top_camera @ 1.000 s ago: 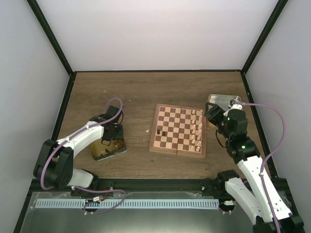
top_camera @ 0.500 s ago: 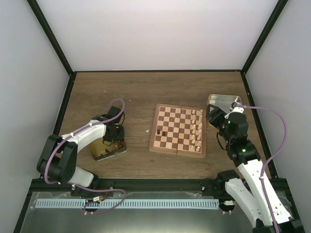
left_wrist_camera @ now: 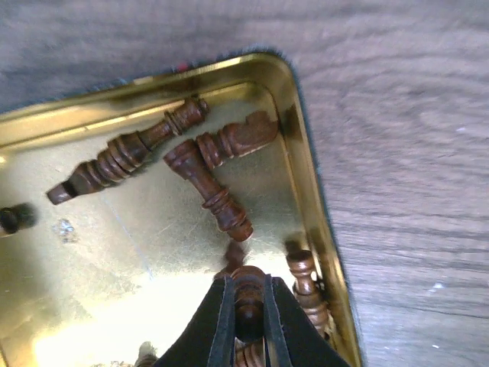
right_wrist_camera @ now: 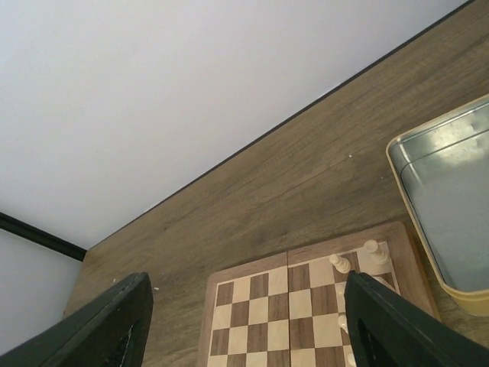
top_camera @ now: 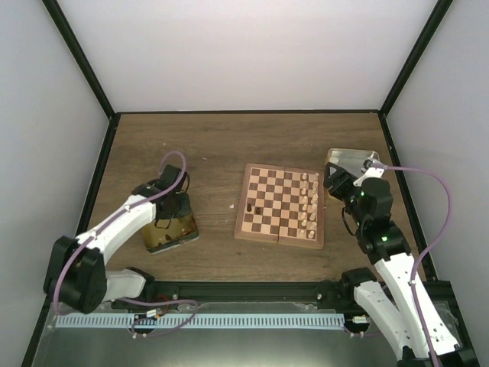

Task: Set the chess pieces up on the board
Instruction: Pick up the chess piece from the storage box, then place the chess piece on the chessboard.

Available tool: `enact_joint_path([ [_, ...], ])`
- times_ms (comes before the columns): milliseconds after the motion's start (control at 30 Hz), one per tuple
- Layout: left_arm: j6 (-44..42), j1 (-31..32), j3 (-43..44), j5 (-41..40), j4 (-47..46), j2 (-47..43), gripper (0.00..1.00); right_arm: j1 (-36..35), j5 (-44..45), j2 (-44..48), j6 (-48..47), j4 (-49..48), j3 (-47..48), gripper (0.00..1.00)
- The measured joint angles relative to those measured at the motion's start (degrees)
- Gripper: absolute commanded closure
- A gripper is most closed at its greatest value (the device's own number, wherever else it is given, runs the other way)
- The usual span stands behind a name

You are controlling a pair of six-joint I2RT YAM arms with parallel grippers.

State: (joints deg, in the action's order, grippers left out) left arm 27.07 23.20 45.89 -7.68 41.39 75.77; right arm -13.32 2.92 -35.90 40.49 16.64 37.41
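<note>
Left wrist view: left hand (left_wrist_camera: 248, 306) pinches one dark piece (left_wrist_camera: 248, 279) inside the gold tin (left_wrist_camera: 306, 153). Three loose dark pieces (left_wrist_camera: 210, 187) lie at 11 to 12 o'clock. The right hand (top_camera: 335, 180) gapes wide at the 3 o'clock edge of the board (top_camera: 279, 202), which lies on the surface (top_camera: 214, 145).

Left pincer (left_wrist_camera: 246, 300) clamped, right pincer (right_wrist_camera: 246, 284) wide.

Matt, grained brown wood across the worktop (top_camera: 206, 145). Smooth finished wood on the board (top_camera: 279, 202). Glossy, mirror-like metal inside the gold tin (left_wrist_camera: 153, 267); turned wood with low sheen on the dark chess pieces (left_wrist_camera: 210, 187). Dull brushed metal in the silver tin (right_wrist_camera: 451, 191). Matt black on the left tool (left_wrist_camera: 247, 283).
</note>
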Motion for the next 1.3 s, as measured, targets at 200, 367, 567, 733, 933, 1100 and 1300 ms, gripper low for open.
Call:
enact_joint_path([
  [200,0.9,0.0,2.9,1.4,2.6,-7.0,0.96,0.0,-3.5,1.7,-1.6,0.0,0.0,0.29],
  [367,1.9,0.0,4.3,2.8,3.7,-8.2,0.96,0.0,-9.0,1.2,-3.0,-0.1,0.0,0.29],
  [567,1.5,0.5,5.4,9.0,3.8,-9.2,0.96,0.0,-14.5,-1.2,-3.5,-0.1,0.0,0.29],
  [733,1.5,5.1,12.2,13.2,3.0,-8.3,0.96,0.0,-15.9,-2.0,-1.9,-0.2,0.0,0.29],
  [933,3.3,16.9,19.4,11.7,1.1,-1.8,0.95,0.0,-13.1,-1.2,-0.6,0.1,0.0,0.3],
  [1100,5.1,24.9,21.4,9.4,1.6,6.9,0.95,0.0,-8.1,1.5,-1.3,1.5,0.0,0.3],
  [1300,7.5,31.1,25.8,5.7,2.9,16.0,0.95,0.0,-2.4,4.7,-3.5,3.4,0.0,0.3],
])
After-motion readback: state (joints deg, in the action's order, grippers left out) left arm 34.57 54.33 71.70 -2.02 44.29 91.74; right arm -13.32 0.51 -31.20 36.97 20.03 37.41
